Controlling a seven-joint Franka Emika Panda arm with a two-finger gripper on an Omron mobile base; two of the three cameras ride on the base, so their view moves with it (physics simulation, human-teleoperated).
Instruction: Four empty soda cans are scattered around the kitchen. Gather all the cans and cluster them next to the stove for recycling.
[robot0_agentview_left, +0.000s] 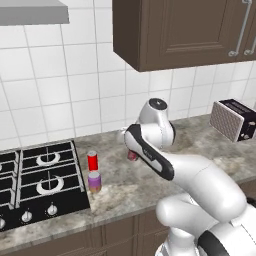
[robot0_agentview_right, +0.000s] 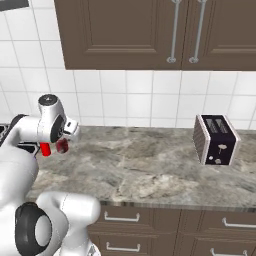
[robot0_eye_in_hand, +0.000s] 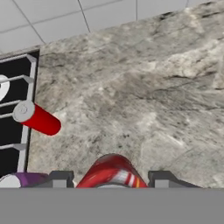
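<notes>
My gripper (robot0_eye_in_hand: 110, 179) is shut on a dark red soda can (robot0_eye_in_hand: 111, 171), which sits between the two finger tips and hangs above the counter. The same can (robot0_agentview_left: 132, 155) peeks out under the bent arm, a short way right of the stove (robot0_agentview_left: 35, 185). On the counter beside the stove's right edge, a bright red can (robot0_agentview_left: 92, 160) and a purple can (robot0_agentview_left: 94, 181) stand upright. In the hand view the bright red can (robot0_eye_in_hand: 37, 118) is left of the held one, and the purple can (robot0_eye_in_hand: 22, 179) shows at the lower left, by the stove (robot0_eye_in_hand: 13, 109).
A toaster (robot0_agentview_left: 232, 120) stands at the counter's far right, also seen as a toaster (robot0_agentview_right: 216, 139) by the wall. Dark wooden cabinets (robot0_agentview_right: 150, 32) hang overhead, and a grey range hood (robot0_agentview_left: 32, 12) is above the stove. Grey marbled counter (robot0_agentview_right: 135, 165) lies between the cans and the toaster.
</notes>
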